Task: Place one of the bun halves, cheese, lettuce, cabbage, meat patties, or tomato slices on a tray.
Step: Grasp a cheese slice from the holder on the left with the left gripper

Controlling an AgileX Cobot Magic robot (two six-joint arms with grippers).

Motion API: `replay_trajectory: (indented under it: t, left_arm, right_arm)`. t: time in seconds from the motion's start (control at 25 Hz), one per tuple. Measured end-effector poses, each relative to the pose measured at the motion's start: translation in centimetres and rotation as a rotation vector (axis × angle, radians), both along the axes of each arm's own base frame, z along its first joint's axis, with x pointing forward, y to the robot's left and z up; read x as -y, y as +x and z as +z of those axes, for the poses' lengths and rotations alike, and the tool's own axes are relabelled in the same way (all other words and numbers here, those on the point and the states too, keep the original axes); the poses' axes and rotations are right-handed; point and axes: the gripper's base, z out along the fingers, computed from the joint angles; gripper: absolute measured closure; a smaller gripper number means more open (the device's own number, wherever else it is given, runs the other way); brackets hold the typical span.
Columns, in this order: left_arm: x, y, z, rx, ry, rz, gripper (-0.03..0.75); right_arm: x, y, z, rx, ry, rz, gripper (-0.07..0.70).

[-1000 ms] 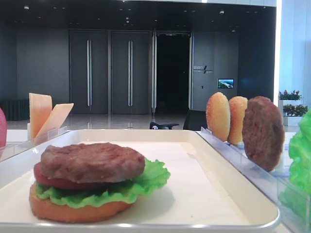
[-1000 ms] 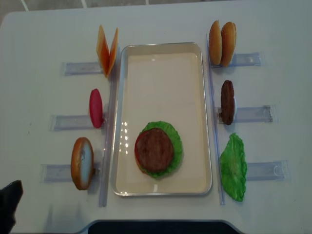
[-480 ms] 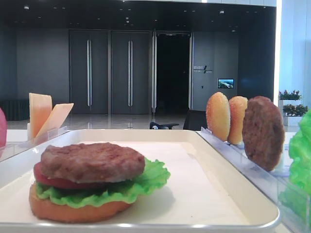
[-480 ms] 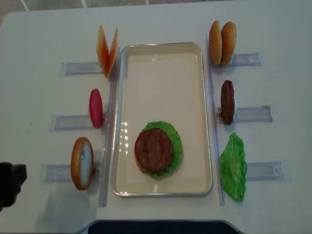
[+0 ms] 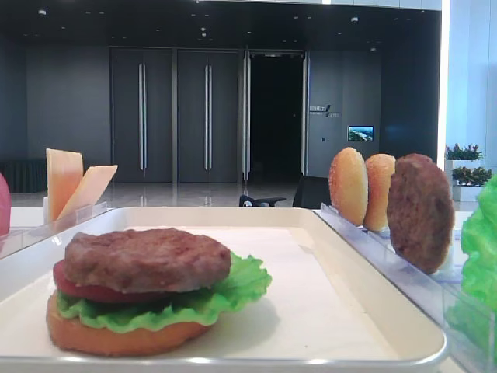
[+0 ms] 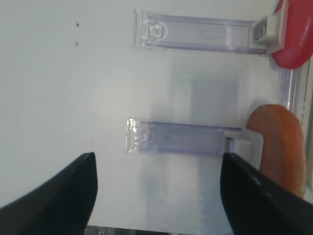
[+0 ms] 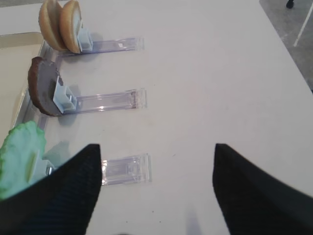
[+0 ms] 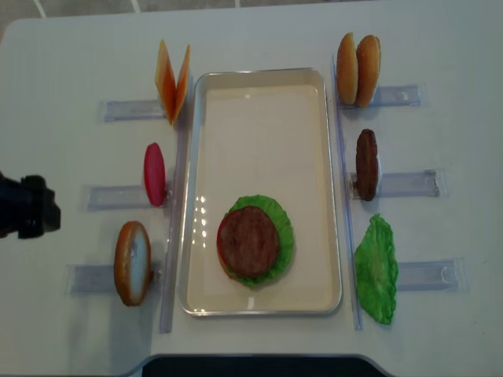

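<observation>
Left pincer (image 6: 156, 191) shows wide-open jaws in its wrist view, nothing between them; it hangs above the table (image 8: 71, 63) on the left side, over the clear holder rails (image 6: 181, 137), near the single bun half (image 8: 132, 262) standing on edge and the red tomato slice (image 8: 154, 174) one rail further up. In the overhead view we see only the dark arm body at the left edge. Right pincer (image 7: 156, 191) is likewise spread apart and holds nothing; its wrist view looks down on the right-hand rails, with 2 bun halves (image 7: 61, 25), 1 meat patty (image 7: 43, 86) and a lettuce leaf (image 7: 22, 156) beside them. We do not see this arm in the overhead view. On the tray (image 8: 259, 110), toward its near end, a stack stands already: bun base, lettuce, tomato, patty (image 8: 248, 240) on top. Well apart from it, 2 cheese slices (image 8: 173, 78) lean together at the far left rail. We judge the build partly done: 4 layers are placed; cheese and a top bun seem the likely remaining items. No item is gripped at present, so the next placement has not begun. From its position, we judge the left arm is heading for one of the left-side items; which one we cannot tell.
</observation>
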Motion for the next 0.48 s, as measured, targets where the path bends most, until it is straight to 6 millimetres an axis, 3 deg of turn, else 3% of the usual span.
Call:
replay_trajectory:
  t: [0.48]
  left_arm:
    - [-0.4, 12.7, -0.7, -0.198, -0.014, 0.010, 0.124]
  right_arm:
    - [0.0, 0.0, 0.0, 0.000, 0.000, 0.000, 0.144]
